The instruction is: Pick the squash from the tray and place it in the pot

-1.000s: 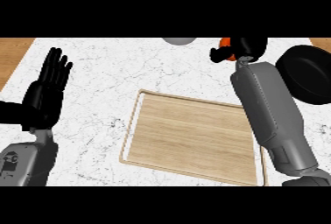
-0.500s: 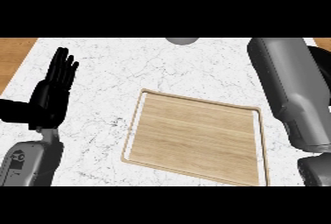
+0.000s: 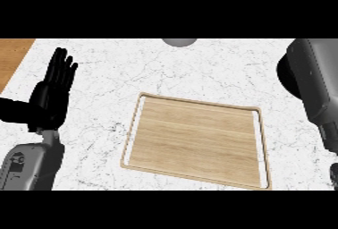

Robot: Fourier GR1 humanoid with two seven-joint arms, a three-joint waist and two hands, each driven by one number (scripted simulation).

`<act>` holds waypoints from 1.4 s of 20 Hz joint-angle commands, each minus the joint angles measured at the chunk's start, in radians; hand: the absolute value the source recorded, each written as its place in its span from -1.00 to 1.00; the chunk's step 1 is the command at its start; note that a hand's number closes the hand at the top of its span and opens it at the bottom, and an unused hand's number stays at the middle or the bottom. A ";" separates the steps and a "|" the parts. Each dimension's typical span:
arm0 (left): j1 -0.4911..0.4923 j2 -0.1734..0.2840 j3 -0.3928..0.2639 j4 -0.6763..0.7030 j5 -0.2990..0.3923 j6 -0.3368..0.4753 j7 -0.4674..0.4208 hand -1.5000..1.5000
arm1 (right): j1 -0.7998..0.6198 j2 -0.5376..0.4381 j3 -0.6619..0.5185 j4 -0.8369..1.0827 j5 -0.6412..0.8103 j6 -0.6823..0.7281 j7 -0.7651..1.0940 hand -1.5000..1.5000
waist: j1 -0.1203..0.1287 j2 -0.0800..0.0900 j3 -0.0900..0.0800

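Note:
The wooden tray (image 3: 198,138) lies in the middle of the white marble counter with nothing on it. No squash shows anywhere. My right forearm (image 3: 317,85) runs up the right edge, and its hand is out of the picture beyond the top. A dark sliver sits against the forearm's left side; it is part of the pot. My left hand (image 3: 49,96) rests open at the left, fingers straight up, well apart from the tray.
A grey round object (image 3: 179,41) peeks in at the counter's far edge, top centre. A strip of brown wood (image 3: 13,56) borders the counter at the top left. Bare marble (image 3: 198,67) lies between tray and far edge.
One second ago my right hand held the orange squash near the black pot at the top right. The arm has since swung right, and hand and squash have left the view; the pot still shows in part behind the forearm.

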 commanded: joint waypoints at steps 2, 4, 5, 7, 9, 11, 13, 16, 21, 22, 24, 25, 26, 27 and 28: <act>0.050 0.009 0.021 -0.020 0.005 -0.023 -0.036 0.00 | 0.120 -0.037 -0.022 -0.116 -0.059 -0.018 -0.036 1.00 | -0.013 -0.007 0.000; 0.053 0.030 0.019 -0.085 0.024 -0.038 0.054 0.00 | 0.130 -0.096 -0.051 -0.080 -0.084 -0.042 -0.083 1.00 | -0.004 -0.005 0.000; 0.024 -0.026 -0.016 -0.062 -0.025 0.025 0.024 0.00 | 0.143 -0.127 -0.070 -0.046 -0.115 -0.076 -0.157 1.00 | -0.004 -0.002 0.001; 0.095 -0.015 0.005 -0.056 -0.002 -0.020 -0.039 0.00 | 0.218 -0.153 -0.100 -0.073 -0.173 -0.090 -0.224 1.00 | -0.006 -0.003 0.001; -0.012 0.018 0.045 0.026 0.011 -0.027 0.000 0.00 | 0.236 -0.180 -0.110 -0.077 -0.203 -0.096 -0.277 1.00 | -0.011 -0.001 0.000; 0.015 -0.013 0.013 -0.008 -0.003 -0.026 -0.022 0.00 | 0.151 -0.199 -0.129 0.074 -0.195 -0.142 -0.276 1.00 | 0.010 0.004 0.001; 0.053 0.010 0.020 -0.117 0.016 -0.024 0.069 0.00 | 0.273 -0.212 -0.143 0.025 -0.241 -0.177 -0.353 1.00 | 0.005 -0.001 0.001; -0.016 -0.001 0.022 0.028 -0.001 -0.043 -0.007 0.00 | 0.226 -0.239 -0.176 0.176 -0.249 -0.268 -0.388 1.00 | 0.015 0.010 0.001; 0.001 0.008 0.033 -0.002 0.003 -0.057 -0.020 0.00 | 0.214 -0.271 -0.222 0.259 -0.333 -0.142 -0.453 1.00 | 0.011 0.007 0.001; 0.039 -0.035 -0.003 -0.037 -0.021 -0.023 -0.023 0.00 | 0.215 -0.253 -0.269 0.268 -0.386 -0.169 -0.462 1.00 | 0.019 0.008 0.002; 0.035 -0.008 0.016 -0.062 -0.002 -0.034 0.012 0.00 | 0.249 -0.280 -0.355 0.273 -0.498 -0.147 -0.555 -1.00 | 0.016 0.006 0.004; -0.051 -0.020 0.022 0.017 -0.018 -0.008 0.012 0.00 | 0.223 -0.251 -0.346 0.277 -0.503 -0.130 -0.561 -1.00 | 0.004 0.008 0.003; 0.001 -0.036 -0.014 -0.068 -0.019 -0.010 0.041 0.00 | 0.247 -0.258 -0.364 0.321 -0.512 -0.166 -0.593 -1.00 | 0.028 0.011 0.005; -0.019 -0.010 0.003 -0.054 -0.020 -0.020 0.047 0.00 | 0.254 -0.271 -0.370 0.316 -0.541 -0.125 -0.661 -1.00 | 0.016 0.007 0.003; -0.013 0.013 0.039 -0.017 0.002 -0.047 0.015 0.00 | 0.234 -0.265 -0.368 0.337 -0.541 -0.125 -0.679 -1.00 | 0.025 0.012 0.003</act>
